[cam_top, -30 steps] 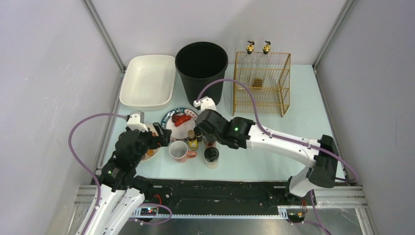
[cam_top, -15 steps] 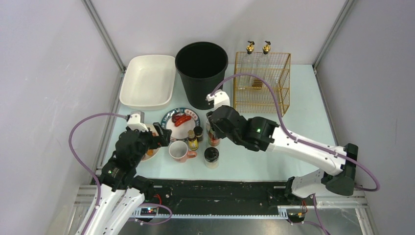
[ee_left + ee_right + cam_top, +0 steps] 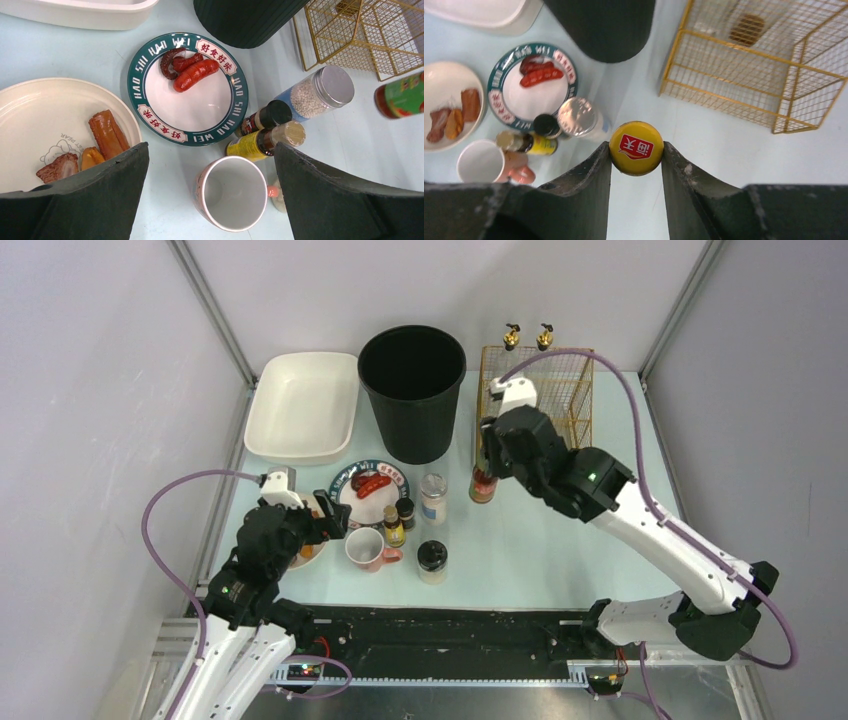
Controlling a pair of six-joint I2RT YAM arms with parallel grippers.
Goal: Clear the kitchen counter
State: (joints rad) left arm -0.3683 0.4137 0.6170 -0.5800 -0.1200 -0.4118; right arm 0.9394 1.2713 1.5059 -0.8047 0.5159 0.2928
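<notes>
On the mint-green kitchen counter [image 3: 560, 540], my right gripper [image 3: 487, 465] is shut on the yellow cap [image 3: 636, 147] of a red sauce jar with a green label [image 3: 484, 487]. It holds the jar upright just left of the gold wire basket [image 3: 535, 410]; the jar also shows in the left wrist view [image 3: 400, 95]. My left gripper [image 3: 211, 147] is open and empty, hovering over a pink mug [image 3: 232, 192] between a cream plate of fried food [image 3: 40, 110] and a teal-rimmed sausage plate [image 3: 131, 80].
A silver-lidded bead jar [image 3: 433, 497], a black-capped bottle [image 3: 405, 512], a yellow-labelled bottle [image 3: 393, 528] and a black-lidded jar [image 3: 432, 562] stand by the mug. A black bin [image 3: 412, 390] and white tray [image 3: 303, 405] stand at the back. Two bottles [image 3: 512, 337] stand in the basket.
My right gripper has carried the yellow-capped jar out of the bottle cluster, right and back toward the wire basket. The left arm has not moved.
</notes>
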